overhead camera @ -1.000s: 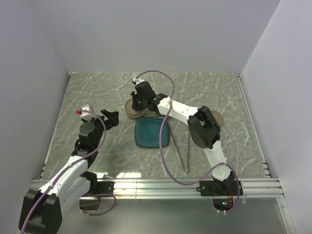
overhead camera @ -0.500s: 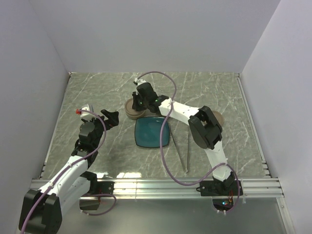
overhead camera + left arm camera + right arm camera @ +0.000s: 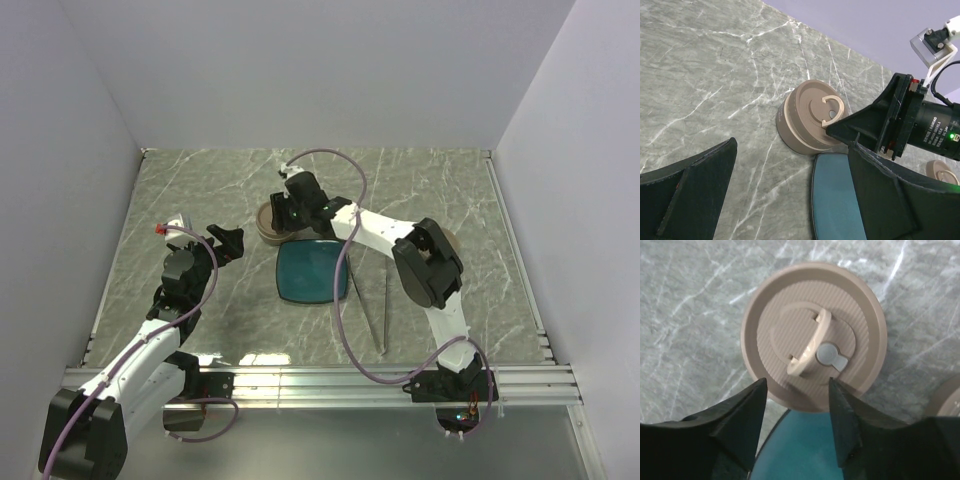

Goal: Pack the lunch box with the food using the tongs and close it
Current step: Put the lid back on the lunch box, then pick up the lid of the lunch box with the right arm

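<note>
The left pincer (image 3: 228, 240) hangs open and idle, the lunch box (image 3: 800, 125) ahead and to its right. The right pincer (image 3: 797, 385) has just sprung its jaws apart above the lid handle (image 3: 807, 347), leaving the lid (image 3: 860, 325) seated, so closing looks done. That arm stretches far forward, wrist tipped down, with the tongs (image 3: 372, 300) lying behind it.

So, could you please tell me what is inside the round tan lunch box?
The lunch box is covered by its ribbed lid, which bears a curved handle and a grey tab; its contents cannot be seen.
</note>
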